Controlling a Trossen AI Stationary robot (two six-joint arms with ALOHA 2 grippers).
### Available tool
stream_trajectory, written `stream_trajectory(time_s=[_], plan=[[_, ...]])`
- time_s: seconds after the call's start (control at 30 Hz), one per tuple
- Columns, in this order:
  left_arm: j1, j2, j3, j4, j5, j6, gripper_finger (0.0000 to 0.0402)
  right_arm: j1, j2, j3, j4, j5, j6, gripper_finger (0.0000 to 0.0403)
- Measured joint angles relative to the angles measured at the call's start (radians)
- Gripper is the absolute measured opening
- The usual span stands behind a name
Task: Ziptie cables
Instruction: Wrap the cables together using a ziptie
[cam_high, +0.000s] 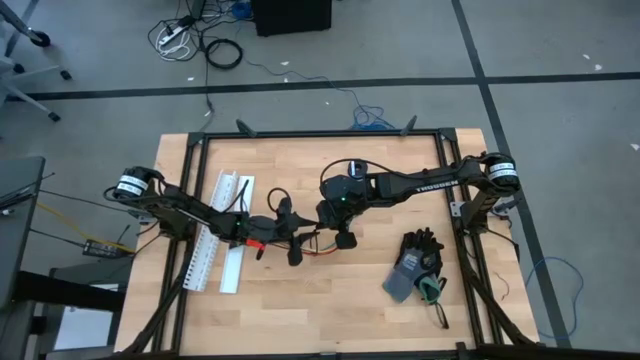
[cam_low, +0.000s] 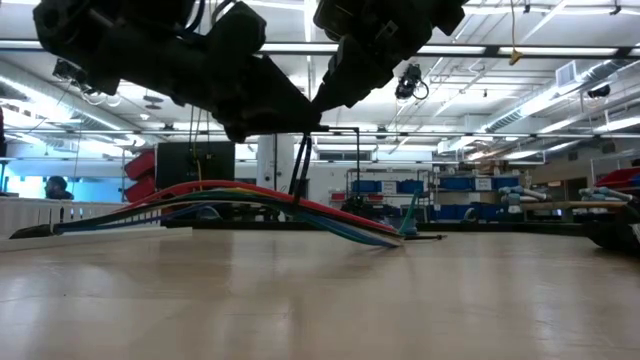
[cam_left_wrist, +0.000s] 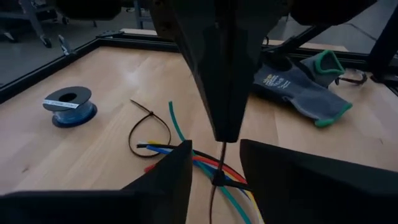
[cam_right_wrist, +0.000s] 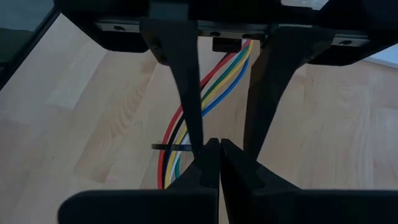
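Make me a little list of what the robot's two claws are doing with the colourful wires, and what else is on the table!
wires: cables in red, yellow, green and blue, lying together mid-table
strap: ziptie looped around the bundle
left gripper: over the wires, fingers apart, astride the ziptie
right gripper: shut on the ziptie tail, above the bundle
spare loop: a second black ziptie lying beside the wires
also there: grey glove, blue spool, white channel

A: Can you read any words from where you sit?

B: Not really. I see white letters on the right arm (cam_high: 425, 182), a small yellow mark on the grey glove (cam_left_wrist: 292, 84) and a white label on the spool (cam_left_wrist: 68, 102). All are too tiny to read.
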Motion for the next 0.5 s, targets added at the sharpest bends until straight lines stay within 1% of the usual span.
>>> stream_trajectory(time_s=[0.5], plan=[[0.005, 0.000, 0.000, -0.043, -0.010, -0.004, 0.0090, 0.000, 0.000, 0.000, 0.006, 0.027, -0.001, 0.0000]])
